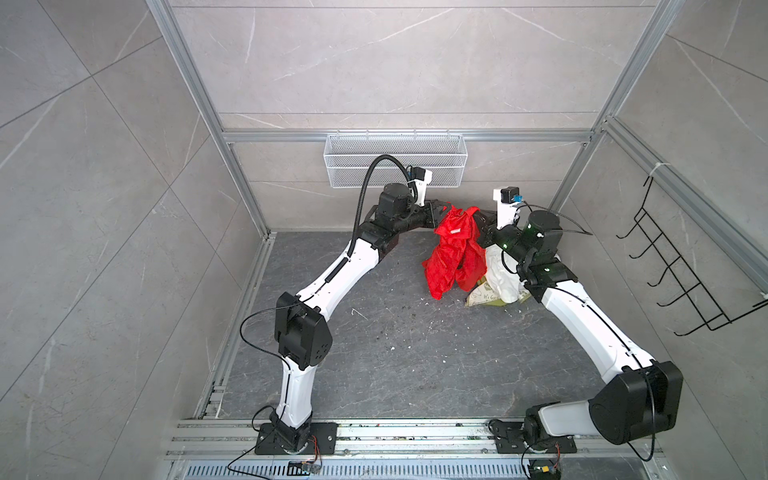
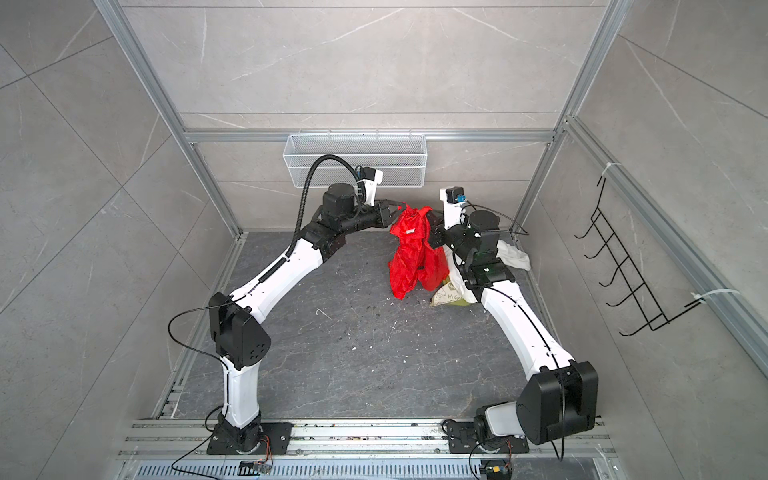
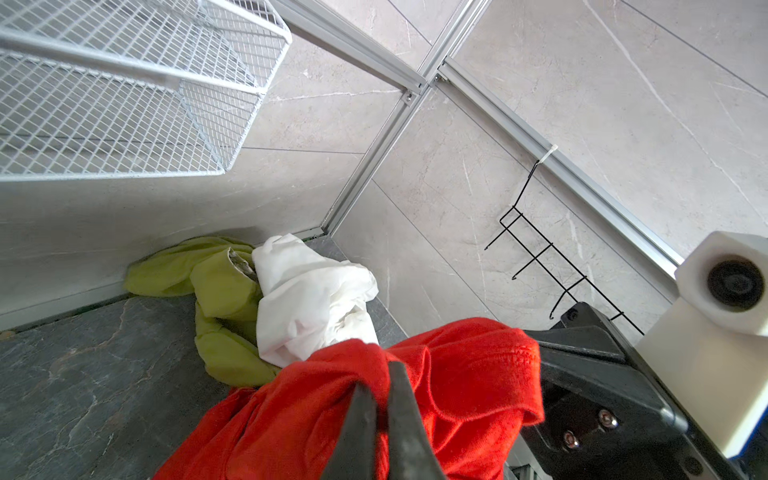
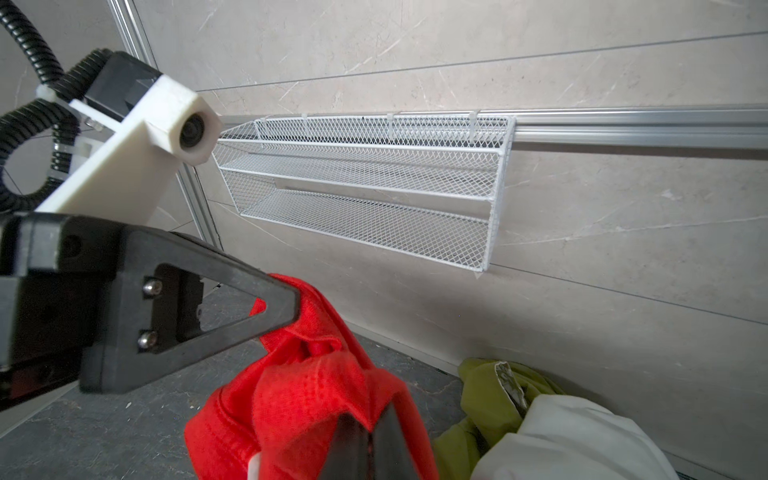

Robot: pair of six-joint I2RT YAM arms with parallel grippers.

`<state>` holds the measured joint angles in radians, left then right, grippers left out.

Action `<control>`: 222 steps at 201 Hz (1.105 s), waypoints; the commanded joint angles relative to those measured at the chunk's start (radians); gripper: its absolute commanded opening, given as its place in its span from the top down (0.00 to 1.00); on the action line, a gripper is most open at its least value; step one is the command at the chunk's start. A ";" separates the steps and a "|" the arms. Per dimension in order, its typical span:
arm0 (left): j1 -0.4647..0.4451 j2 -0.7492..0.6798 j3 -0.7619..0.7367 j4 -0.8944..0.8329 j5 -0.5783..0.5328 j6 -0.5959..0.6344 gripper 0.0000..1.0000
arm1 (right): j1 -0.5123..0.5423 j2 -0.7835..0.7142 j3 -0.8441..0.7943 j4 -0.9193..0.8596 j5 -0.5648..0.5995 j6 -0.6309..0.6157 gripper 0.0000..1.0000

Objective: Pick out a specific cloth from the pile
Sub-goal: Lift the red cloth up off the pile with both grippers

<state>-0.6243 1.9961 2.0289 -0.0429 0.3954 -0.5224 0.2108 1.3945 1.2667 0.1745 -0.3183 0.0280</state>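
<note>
Both top views show the left gripper (image 1: 441, 211) at the far side of the counter (image 1: 374, 353), pinching one upper corner of the red cloth (image 1: 455, 253); in the left wrist view its jaws are pressed together on a bunch of red fabric. The cloth hangs between the two arms, lifted clear of the counter for most of its length, with its small white label (image 1: 456, 230) facing up. Its lower end appears close to the counter, just beside the pile (image 1: 500, 280). To the right, the right gripper (image 1: 482, 216) clamps the other upper corner. The white garment (image 3: 311, 299) and the green garment (image 3: 224, 291) lie in the far right corner. By my judgement the picking is largely done; what remains is carrying the cloth well away and setting it down.
</note>
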 commanded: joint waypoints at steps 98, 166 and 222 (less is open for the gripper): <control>-0.008 -0.194 -0.121 0.133 -0.027 0.043 1.00 | 0.041 -0.068 0.034 -0.029 0.003 0.018 1.00; -0.017 -0.287 -0.231 0.133 -0.040 0.061 1.00 | 0.058 -0.092 0.015 -0.065 -0.008 0.018 1.00; -0.017 -0.368 -0.304 0.141 -0.068 0.086 1.00 | 0.087 -0.100 0.045 -0.103 -0.015 0.016 1.00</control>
<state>-0.6373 1.7134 1.7126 0.0074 0.3454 -0.4782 0.2825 1.3197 1.2758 0.0841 -0.3183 0.0319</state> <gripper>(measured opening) 0.063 0.056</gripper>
